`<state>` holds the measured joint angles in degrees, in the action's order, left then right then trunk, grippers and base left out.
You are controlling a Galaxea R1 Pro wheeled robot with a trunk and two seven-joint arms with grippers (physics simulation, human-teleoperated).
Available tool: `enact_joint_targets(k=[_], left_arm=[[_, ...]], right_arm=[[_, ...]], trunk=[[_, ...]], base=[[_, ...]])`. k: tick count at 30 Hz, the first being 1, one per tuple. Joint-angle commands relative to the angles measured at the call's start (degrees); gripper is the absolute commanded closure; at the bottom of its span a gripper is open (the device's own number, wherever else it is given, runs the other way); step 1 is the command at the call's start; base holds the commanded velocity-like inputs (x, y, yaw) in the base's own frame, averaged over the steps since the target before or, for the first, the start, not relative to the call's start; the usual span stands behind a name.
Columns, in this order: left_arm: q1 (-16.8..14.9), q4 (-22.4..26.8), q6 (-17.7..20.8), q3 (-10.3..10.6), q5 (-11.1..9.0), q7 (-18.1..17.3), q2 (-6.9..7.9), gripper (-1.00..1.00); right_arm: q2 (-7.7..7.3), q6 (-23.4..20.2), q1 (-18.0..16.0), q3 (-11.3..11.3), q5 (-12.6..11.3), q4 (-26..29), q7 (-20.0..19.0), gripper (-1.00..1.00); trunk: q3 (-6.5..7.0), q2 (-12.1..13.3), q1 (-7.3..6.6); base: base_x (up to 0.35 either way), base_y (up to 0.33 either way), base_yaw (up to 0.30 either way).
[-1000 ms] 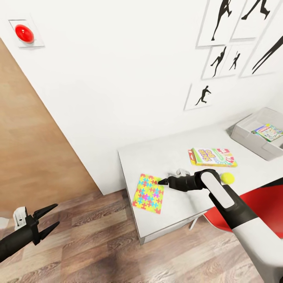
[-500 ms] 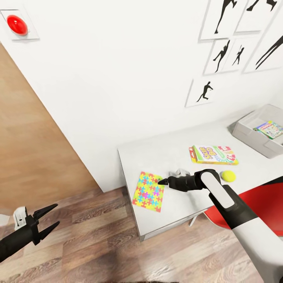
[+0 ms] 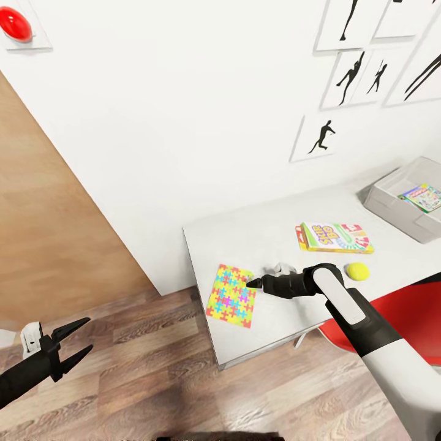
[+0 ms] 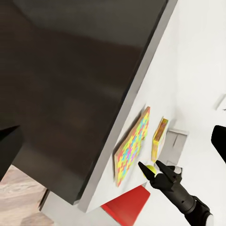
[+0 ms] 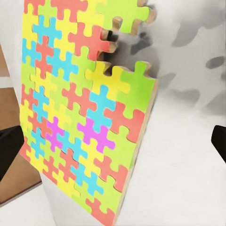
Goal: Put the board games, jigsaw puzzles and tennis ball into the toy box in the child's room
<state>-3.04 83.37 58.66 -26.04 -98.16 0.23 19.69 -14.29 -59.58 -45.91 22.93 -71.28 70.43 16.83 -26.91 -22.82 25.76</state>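
One jigsaw puzzle (image 3: 231, 296) lies flat near the bench (image 3: 245, 242) edge; right gripper (image 3: 250, 283) points at it, fingers spread, probably lining up a grab. Left gripper (image 3: 78, 340) idles, spread.

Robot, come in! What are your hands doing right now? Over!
Right gripper open at puzzle edge. Left gripper open, over floor. Puzzle flat on table, nothing blocking.

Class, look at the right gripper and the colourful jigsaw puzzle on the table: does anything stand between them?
Nothing visible does. The right gripper hangs at the right edge of the jigsaw puzzle, with bare table around. The Skip-Bo box and tennis ball lie behind it.
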Motion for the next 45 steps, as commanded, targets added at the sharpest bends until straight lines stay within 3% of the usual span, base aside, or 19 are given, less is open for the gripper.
enact_joint_targets(k=[1,12,29,36,45], left_arm=[[0.0,0.0,0.2,-0.1,0.0,0.0,0.00,-1.00],[0.0,0.0,0.2,-0.1,0.0,0.0,0.00,-1.00],[0.0,0.0,0.2,-0.1,0.0,0.0,0.00,-1.00],[0.0,0.0,0.3,-0.1,0.0,0.0,0.00,-1.00],[0.0,0.0,0.2,-0.1,0.0,0.0,0.00,-1.00]], right_arm=[[-0.05,0.0,-0.1,0.1,-0.6,0.1,0.6,-1.00],[-0.11,0.0,-0.1,0.1,-0.6,0.1,0.6,-1.00],[-0.12,0.1,0.0,-0.2,-0.6,0.1,0.6,-1.00],[-0.12,0.0,0.1,-2.2,-0.5,0.1,0.6,-1.00],[-0.12,0.0,0.1,-3.3,-0.5,0.1,0.5,-1.00]], trunk=[[-0.18,-0.1,0.03],[-0.96,-0.1,0.03],[-1.13,-0.1,0.03],[-1.14,-0.1,0.03],[-1.14,-0.1,0.03]], base=[[0.000,0.000,0.000],[0.000,0.000,0.000],[0.000,0.000,0.057],[0.000,0.000,0.121],[0.000,0.000,0.031]])
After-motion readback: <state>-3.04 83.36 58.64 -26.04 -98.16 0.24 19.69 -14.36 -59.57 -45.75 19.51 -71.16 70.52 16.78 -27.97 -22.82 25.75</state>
